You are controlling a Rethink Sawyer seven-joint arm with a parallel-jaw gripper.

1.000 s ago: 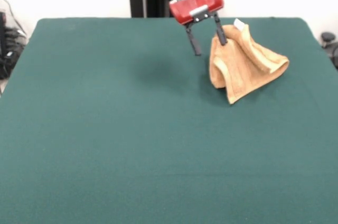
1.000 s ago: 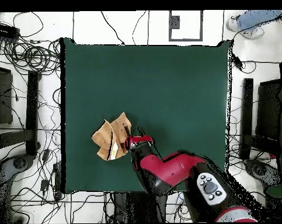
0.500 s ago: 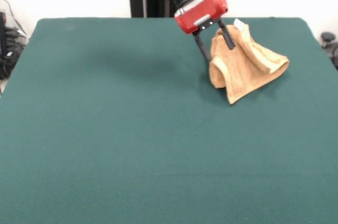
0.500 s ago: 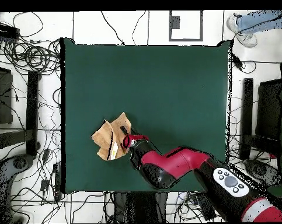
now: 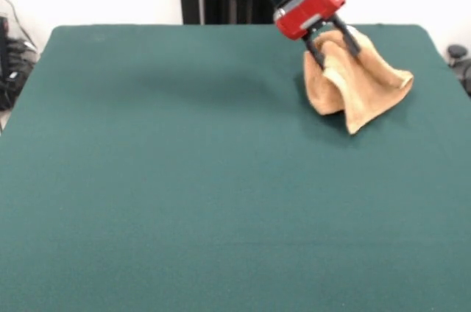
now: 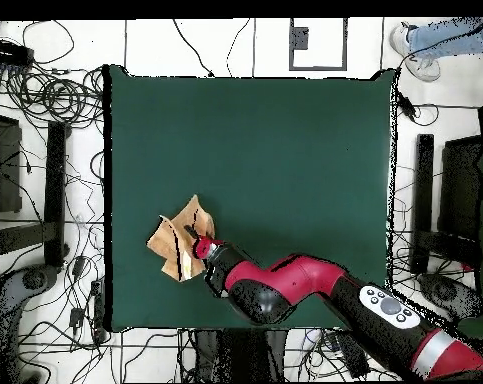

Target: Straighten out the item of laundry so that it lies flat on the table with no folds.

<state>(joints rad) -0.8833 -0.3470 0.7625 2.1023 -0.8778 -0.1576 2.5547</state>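
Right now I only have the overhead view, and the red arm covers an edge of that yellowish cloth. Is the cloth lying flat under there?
Observer: No. In the front view the towel stands up off the table like a small tent, with deep folds running down its sides.
Operator: And where is the robot's claw? I can't find it from above.
Observer: The gripper is down at the peak of the towel, right at its highest fold. From your view it shows at the towel's right edge.
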